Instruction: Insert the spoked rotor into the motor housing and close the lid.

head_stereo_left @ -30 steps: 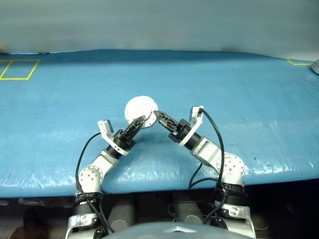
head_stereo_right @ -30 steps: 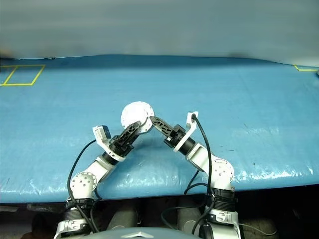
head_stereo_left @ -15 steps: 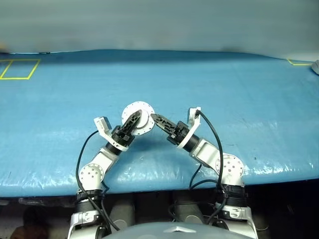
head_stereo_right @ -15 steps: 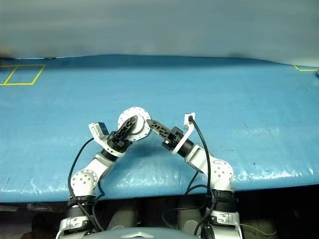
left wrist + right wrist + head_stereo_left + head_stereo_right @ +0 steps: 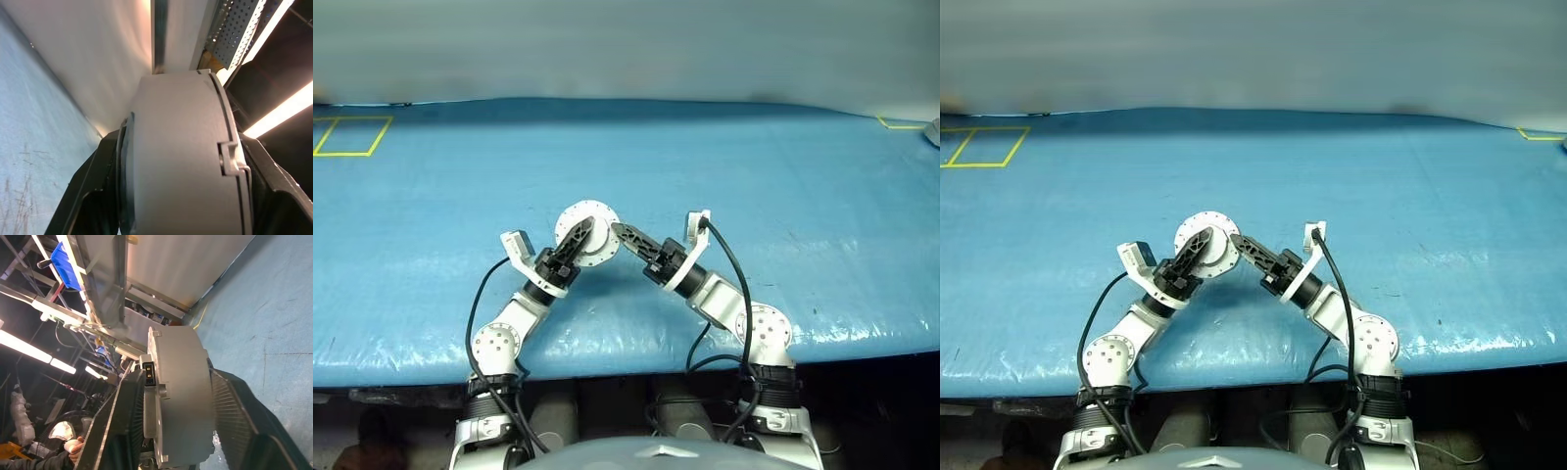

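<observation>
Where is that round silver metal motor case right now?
The round silver metal motor housing is held up over the middle of the blue table, gripped by the left pincer, with the right pincer's fingers around its rim too.

Wide table under a wrinkled blue cover (image 5: 783, 186), yellow tape rectangle (image 5: 352, 135) at its far left corner and another yellow tape corner (image 5: 901, 123) far right, plain grey wall (image 5: 626, 44) behind. Off to the side, metal shelving (image 5: 93, 298) with a blue bin (image 5: 66, 267), long ceiling strip lights (image 5: 281, 112) and a perforated metal panel (image 5: 234, 29) overhead.
</observation>
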Controlling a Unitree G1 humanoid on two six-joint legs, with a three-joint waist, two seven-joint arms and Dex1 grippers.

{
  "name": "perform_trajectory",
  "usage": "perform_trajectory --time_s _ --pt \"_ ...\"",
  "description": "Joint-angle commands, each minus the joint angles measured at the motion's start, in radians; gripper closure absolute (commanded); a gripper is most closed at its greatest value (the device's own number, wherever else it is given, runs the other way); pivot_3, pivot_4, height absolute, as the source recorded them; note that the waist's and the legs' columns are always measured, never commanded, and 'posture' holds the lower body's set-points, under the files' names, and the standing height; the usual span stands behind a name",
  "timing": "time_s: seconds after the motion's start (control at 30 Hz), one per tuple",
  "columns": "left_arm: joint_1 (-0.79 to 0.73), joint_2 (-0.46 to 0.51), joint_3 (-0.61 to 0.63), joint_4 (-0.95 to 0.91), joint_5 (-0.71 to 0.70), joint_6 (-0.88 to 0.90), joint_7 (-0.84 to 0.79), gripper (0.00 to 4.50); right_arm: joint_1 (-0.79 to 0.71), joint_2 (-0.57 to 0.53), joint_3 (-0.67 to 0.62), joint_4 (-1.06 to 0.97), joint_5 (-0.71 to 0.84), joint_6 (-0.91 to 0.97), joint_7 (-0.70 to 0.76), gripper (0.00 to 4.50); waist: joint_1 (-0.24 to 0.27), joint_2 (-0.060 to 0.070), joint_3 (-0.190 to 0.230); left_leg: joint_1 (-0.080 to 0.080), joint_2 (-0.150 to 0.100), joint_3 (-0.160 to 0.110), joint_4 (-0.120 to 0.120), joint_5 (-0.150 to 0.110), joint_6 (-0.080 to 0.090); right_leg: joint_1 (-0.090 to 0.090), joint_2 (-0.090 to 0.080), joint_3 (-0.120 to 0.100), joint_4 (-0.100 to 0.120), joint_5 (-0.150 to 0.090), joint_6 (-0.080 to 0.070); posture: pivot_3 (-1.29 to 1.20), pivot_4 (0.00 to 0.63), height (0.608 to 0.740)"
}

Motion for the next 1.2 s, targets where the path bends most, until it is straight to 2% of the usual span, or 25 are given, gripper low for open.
perform_trajectory --time_s 0.03,0.1,0.23,0.37,0.43,0.57,0.7,0.9,1.03,1.1,1.2 --pt "-0.005 0.000 0.013 0.012 0.079 -0.086 0.046 1.93 -0.017 0.007 0.003 -0.038 -0.015 -0.057 0.018 1.34 0.000 0.000 0.000 0.000 0.000 0.000 0.000 0.000 0.000 0.000 0.000 0.000 0.000 0.000 0.000 0.00 0.150 0.740" --pt "-0.006 0.003 0.002 0.023 0.121 -0.111 0.056 1.93 -0.018 0.000 0.012 -0.035 -0.068 -0.094 0.010 0.68 0.001 0.000 0.000 0.000 0.000 0.000 0.000 0.000 0.000 0.000 0.000 0.000 0.000 0.000 0.000 0.00 0.150 0.740" --pt "-0.015 -0.005 0.009 0.039 0.163 -0.151 0.090 1.93 -0.034 -0.020 -0.009 0.010 -0.165 -0.191 -0.011 0.68 0.001 0.000 0.000 0.000 0.000 0.000 0.000 0.000 0.000 0.000 0.000 0.000 0.000 0.000 0.000 0.00 0.150 0.740" --pt "-0.076 -0.020 0.094 0.125 0.226 -0.277 0.225 1.93 -0.012 -0.112 0.069 -0.002 -0.365 -0.333 0.040 0.68 0.010 -0.001 0.001 0.000 -0.001 0.000 0.001 0.000 0.000 0.001 0.000 0.000 0.000 0.000 0.001 0.00 0.150 0.740" --pt "-0.095 -0.019 0.120 0.145 0.227 -0.303 0.245 1.93 0.001 -0.131 0.087 -0.001 -0.394 -0.361 0.066 0.68 0.008 -0.001 0.001 0.000 0.000 0.000 0.001 0.000 0.000 0.001 0.000 0.000 0.000 0.001 0.001 0.00 0.150 0.740" --pt "-0.182 0.016 0.215 0.236 0.258 -0.406 0.353 1.93 0.040 -0.211 0.143 0.003 -0.503 -0.407 0.112 0.68 0.011 -0.002 0.001 0.000 0.000 0.000 0.001 0.000 0.000 0.001 0.001 0.000 0.000 0.001 0.001 0.00 0.150 0.740" --pt "-0.259 0.069 0.268 0.343 0.329 -0.512 0.449 1.93 0.071 -0.277 0.221 0.059 -0.693 -0.515 0.087 0.68 0.013 -0.004 0.001 0.001 -0.001 0.000 0.002 0.000 0.000 0.002 0.001 0.001 0.000 0.001 0.002 0.00 0.150 0.740" --pt "-0.309 0.130 0.327 0.406 0.359 -0.603 0.494 1.93 0.088 -0.267 0.215 0.087 -0.737 -0.582 0.092 0.68 0.015 -0.005 0.002 0.001 -0.001 0.000 0.003 0.000 0.000 0.003 0.001 0.001 0.000 0.002 0.003 0.00 0.150 0.740" --pt "-0.324 0.175 0.351 0.459 0.390 -0.612 0.579 0.75 0.082 -0.259 0.205 0.103 -0.746 -0.589 0.083 0.64 0.016 -0.006 0.002 0.001 -0.001 0.000 0.003 0.000 0.000 0.003 0.001 0.001 0.000 0.002 0.003 0.00 0.150 0.740" --pt "-0.325 0.199 0.350 0.492 0.445 -0.607 0.682 0.06 0.073 -0.252 0.197 0.117 -0.753 -0.580 0.070 0.64 0.018 -0.006 0.002 0.002 -0.001 0.000 0.003 0.000 0.000 0.004 0.001 0.001 0.000 0.003 0.004 0.00 0.150 0.740" --pt "-0.298 0.202 0.353 0.456 0.465 -0.608 0.733 0.02 0.064 -0.250 0.194 0.135 -0.768 -0.578 0.062 0.64 0.021 -0.007 0.002 0.008 -0.001 0.000 0.002 0.000 0.000 0.009 0.001 0.001 0.000 0.002 0.003 0.00 0.150 0.740"
